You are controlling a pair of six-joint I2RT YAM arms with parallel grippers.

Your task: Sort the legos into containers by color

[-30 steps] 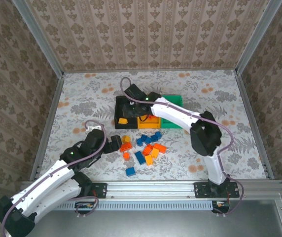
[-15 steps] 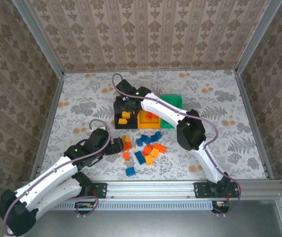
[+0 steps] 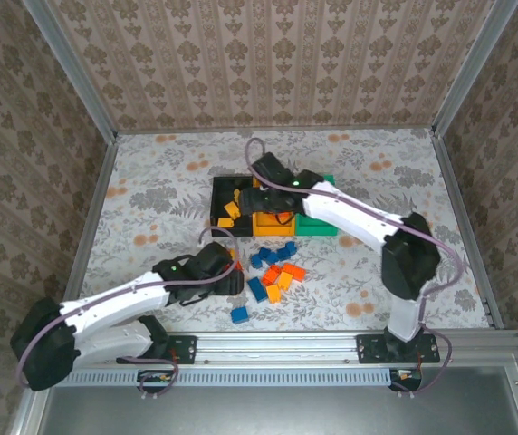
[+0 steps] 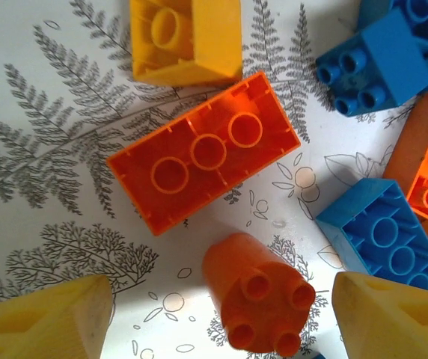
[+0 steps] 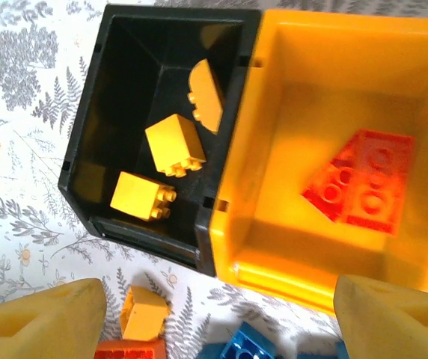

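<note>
Holding three yellow legos (image 5: 175, 146), black bin (image 5: 105, 112).

Three bins are sitting side by side mid-frame in the top view: black bin (image 5: 94, 149), orange bin (image 5: 334, 67), green bin (image 3: 318, 227). Yellow bricks (image 5: 174, 146) are lying in the black, a red-orange brick (image 5: 364, 179) in the orange. Blue bricks (image 4: 375, 60) are lying on a white table (image 4: 49, 164) showing grey fern print. Walls (image 3: 268, 63) are showing beige damask.

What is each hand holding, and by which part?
Nothing. The left hand is open around a small orange brick, untouched; the right hand is open over the bins.
</note>
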